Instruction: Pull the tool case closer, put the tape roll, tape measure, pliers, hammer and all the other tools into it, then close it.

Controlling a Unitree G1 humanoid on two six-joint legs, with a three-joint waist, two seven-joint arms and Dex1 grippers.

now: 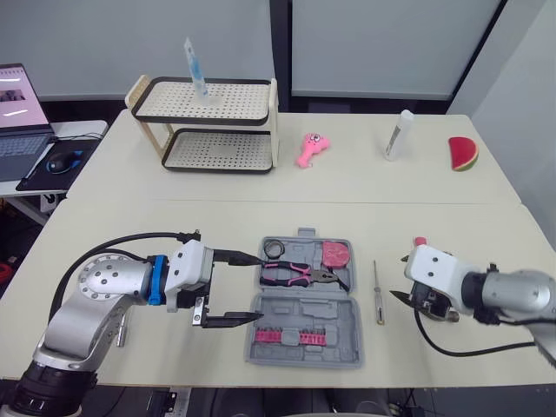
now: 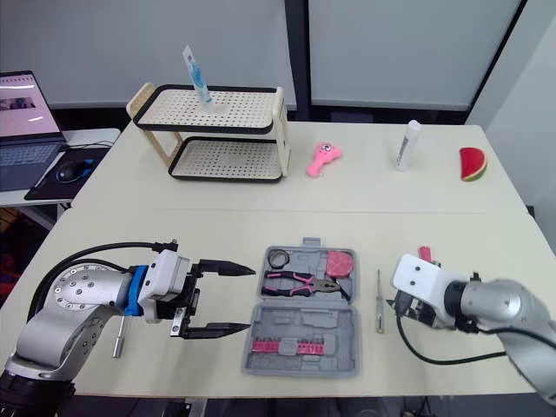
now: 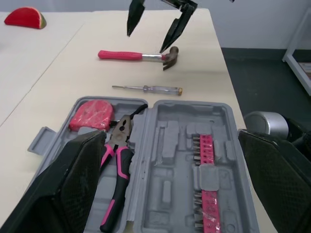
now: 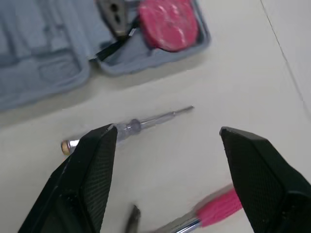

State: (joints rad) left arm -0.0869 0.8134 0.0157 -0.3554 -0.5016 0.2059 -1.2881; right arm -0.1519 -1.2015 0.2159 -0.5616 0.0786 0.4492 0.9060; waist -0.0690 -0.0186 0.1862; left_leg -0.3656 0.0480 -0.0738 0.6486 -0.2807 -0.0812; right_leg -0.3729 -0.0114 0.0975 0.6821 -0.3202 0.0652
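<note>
Left gripper: the fingers are seen spread wide, and nothing is held. It is placed at the left edge of the tool case, with one finger level with the far half and the other level with the near half. It is held clear above the case.

Right gripper: the fingers are spread, and nothing is pinched. It is held low over the table, right of the case and above the hammer. The hammer's pink handle is seen beneath the gap between the fingers. Touch cannot be confirmed.

Screwdriver: it is laid on the table between the case and the right gripper, apart from both. Its shaft is pointed away from the robot.

Case: it is laid open and flat near the front edge of the table.
- Far half: the tape roll is seated at the left, the pliers are laid across, and the red tape measure is set in the right corner.
- Near half: a strip of pink bits is seated.

Far side of the table, all well apart from the case:
- A two-tier rack is noted at the left, with a tube stood on its top tier.
- A pink toy, a white bottle and a watermelon slice are ranged toward the right.

A laptop and a mouse are seen on a side desk at far left.
</note>
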